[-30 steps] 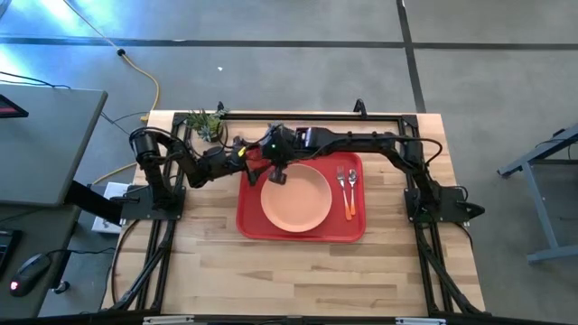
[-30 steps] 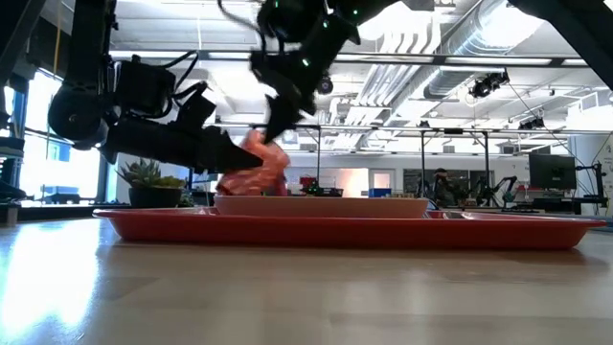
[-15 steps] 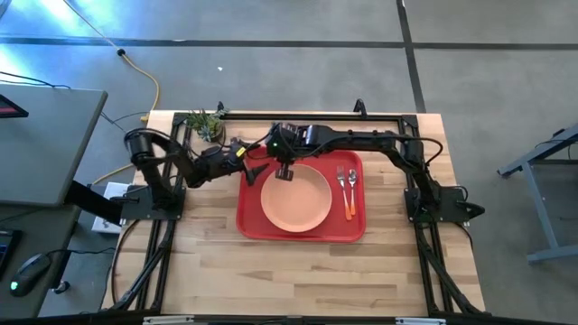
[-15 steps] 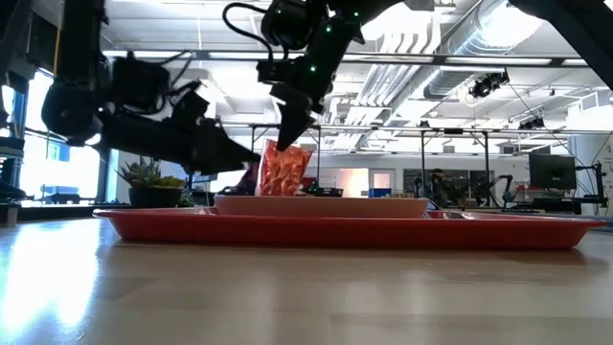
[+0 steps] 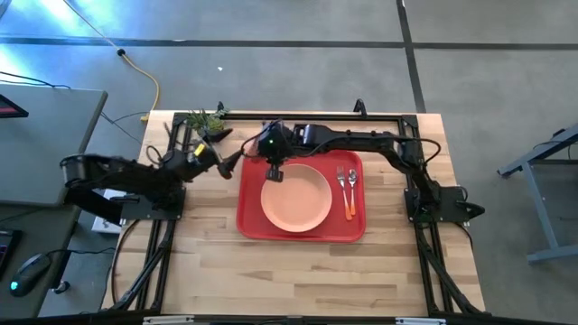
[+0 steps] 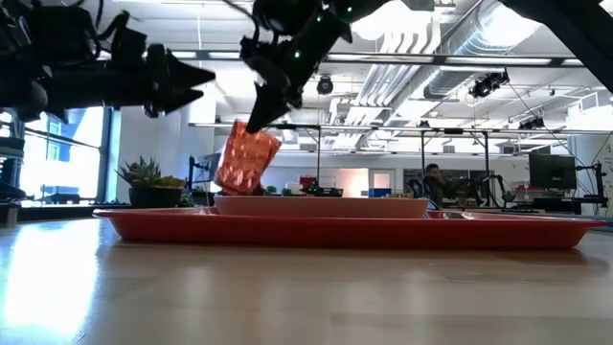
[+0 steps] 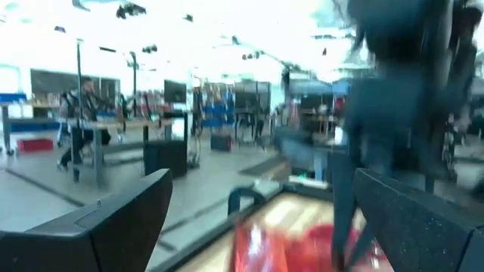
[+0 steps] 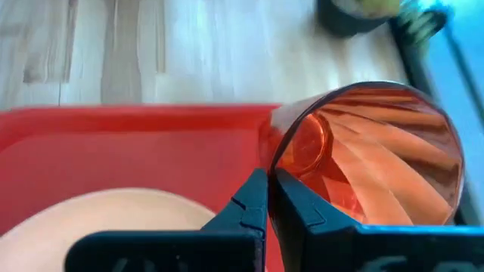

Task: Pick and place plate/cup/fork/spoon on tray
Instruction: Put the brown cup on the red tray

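The orange-red cup (image 6: 247,158) hangs tilted over the far left corner of the red tray (image 5: 253,226), and my right gripper (image 5: 272,170) is shut on it. Its open mouth faces the right wrist camera (image 8: 370,159). The peach plate (image 5: 295,196) lies flat in the tray's middle. The fork (image 5: 340,181) and the spoon (image 5: 351,183) lie side by side on the tray's right part. My left gripper (image 5: 223,160) is open and empty, left of the tray and above the table; it also shows in the low view (image 6: 196,77). My right gripper pinches the cup's rim (image 8: 274,160), one finger inside the cup and one outside. The fingers come from above, slanting down. The cup hangs tilted below them, bottom toward the table's left. The plate's bottom touches the tray.
A small green potted plant (image 5: 206,122) stands at the table's far left, behind my left arm. Bare wood lies on the near half of the table and left of the tray.
My left gripper has drawn back from the cup toward the table's left edge and has risen. My right gripper keeps hold of the cup and has shifted a little toward the table's left. The cup was already tilted a little half a second ago and is tilted more now.
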Controlling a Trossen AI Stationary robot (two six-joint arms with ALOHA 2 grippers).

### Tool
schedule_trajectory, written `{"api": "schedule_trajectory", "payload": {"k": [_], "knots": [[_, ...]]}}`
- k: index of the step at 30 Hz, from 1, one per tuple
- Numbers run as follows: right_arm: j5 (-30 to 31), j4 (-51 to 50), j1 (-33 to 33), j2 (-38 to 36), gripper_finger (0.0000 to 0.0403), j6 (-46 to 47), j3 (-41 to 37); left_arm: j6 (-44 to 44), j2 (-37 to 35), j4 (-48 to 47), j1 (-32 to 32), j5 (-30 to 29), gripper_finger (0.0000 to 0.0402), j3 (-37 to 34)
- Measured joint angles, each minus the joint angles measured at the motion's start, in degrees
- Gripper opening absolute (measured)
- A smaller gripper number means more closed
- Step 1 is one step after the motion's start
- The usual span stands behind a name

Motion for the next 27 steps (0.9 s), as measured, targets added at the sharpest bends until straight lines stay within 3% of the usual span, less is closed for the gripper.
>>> {"api": "schedule_trajectory", "payload": {"k": [7, 19, 27], "knots": [[-1.6, -2.1, -0.1, 2.6, 0.0, 0.3, -0.1, 0.2, -6.1, -4.8, 0.0, 0.0, 0.04, 0.0], [-2.9, -3.7, -1.5, 2.7, 0.0002, 1.8, -0.1, 0.6, -6.1, -7.4, 0.0, 0.0, 0.04, 0.0], [-2.9, -3.4, -1.5, 2.7, 0.0051, 1.5, -0.1, 0.4, -6.1, -7.4, 0.0, 0.0, 0.04, 0.0]]}}
